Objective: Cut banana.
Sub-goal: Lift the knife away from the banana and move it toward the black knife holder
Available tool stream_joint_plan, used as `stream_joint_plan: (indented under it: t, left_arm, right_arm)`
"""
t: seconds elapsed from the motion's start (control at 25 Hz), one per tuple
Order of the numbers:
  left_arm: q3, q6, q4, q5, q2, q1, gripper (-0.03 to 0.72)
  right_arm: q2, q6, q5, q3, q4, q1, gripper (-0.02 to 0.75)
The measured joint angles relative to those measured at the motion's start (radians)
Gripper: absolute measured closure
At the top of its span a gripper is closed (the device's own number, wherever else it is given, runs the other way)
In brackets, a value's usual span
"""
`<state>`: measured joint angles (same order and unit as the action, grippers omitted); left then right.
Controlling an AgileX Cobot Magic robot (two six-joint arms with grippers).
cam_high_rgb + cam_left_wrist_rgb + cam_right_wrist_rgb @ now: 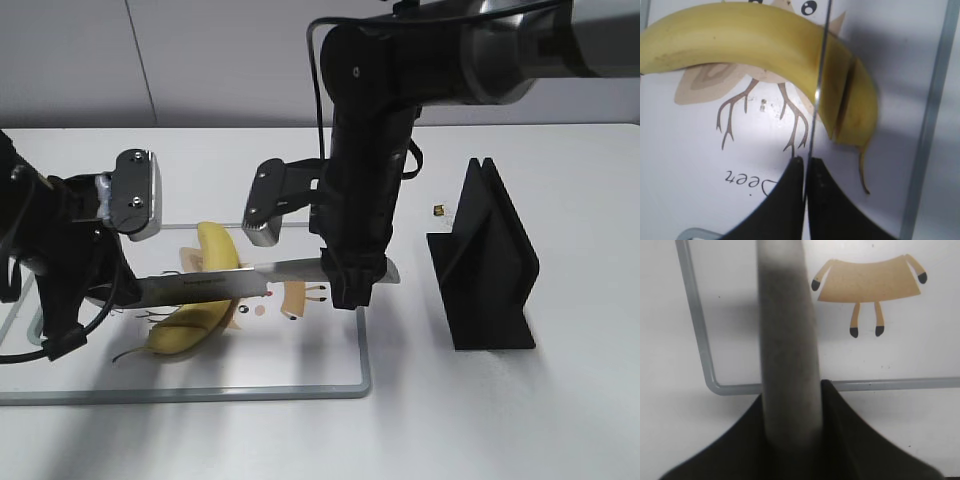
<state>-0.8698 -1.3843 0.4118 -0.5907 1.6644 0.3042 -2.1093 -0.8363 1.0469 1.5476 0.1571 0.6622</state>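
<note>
The yellow banana [203, 262] lies curved on the white cutting board [300, 390], stem towards the front. A long steel knife [270, 272] is held level across it. My right gripper [350, 290] grips the knife's grey handle [785, 330]. My left gripper [125, 295] is shut on the blade's tip. In the left wrist view the blade [817, 90] shows edge-on, running from the shut jaws [805, 162] across the banana [740, 40]. One cut crosses the banana near its stem end [845, 100].
The board has a grey rim [935, 100], which also shows in the right wrist view [700, 340], and a brown deer print [870, 280]. A black knife stand [490, 260] stands right of the board. A small gold-coloured object [438, 210] lies behind it.
</note>
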Motion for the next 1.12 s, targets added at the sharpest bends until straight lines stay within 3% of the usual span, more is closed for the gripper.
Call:
stream_joint_plan:
  t: [1.12]
  left_arm:
    - [-0.004,-0.006,0.003,0.064,0.116,0.003,0.696]
  right_arm:
    - [-0.104,-0.003,-0.071,-0.03,-0.034,0.0,0.555]
